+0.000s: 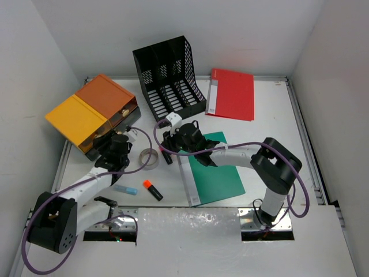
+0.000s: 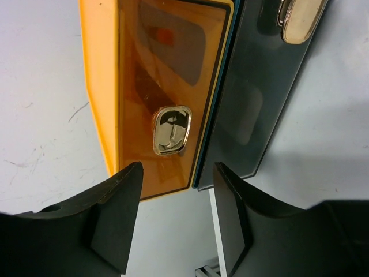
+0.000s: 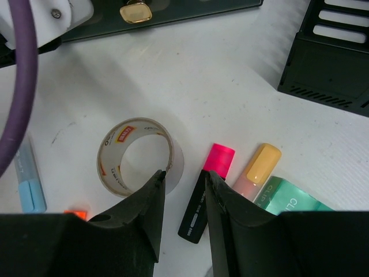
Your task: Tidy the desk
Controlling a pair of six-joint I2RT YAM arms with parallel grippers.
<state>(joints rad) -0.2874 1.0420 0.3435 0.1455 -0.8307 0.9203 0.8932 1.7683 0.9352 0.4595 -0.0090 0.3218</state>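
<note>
white desk (image 1: 271,121) is lying under everything. left gripper (image 2: 177,170), fingers apart, is facing the handle (image 2: 171,130) of the far-left orange drawer box (image 2: 161,63), probably needing to grab it; right gripper (image 3: 184,176), slightly apart, is hovering near the pink and black highlighter.

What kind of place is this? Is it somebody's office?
Probably a robot lab bench set up like an office desk. The white desk has a left arm and right arm bolted on, and it holds a black file rack, a red folder and a tape roll.
</note>
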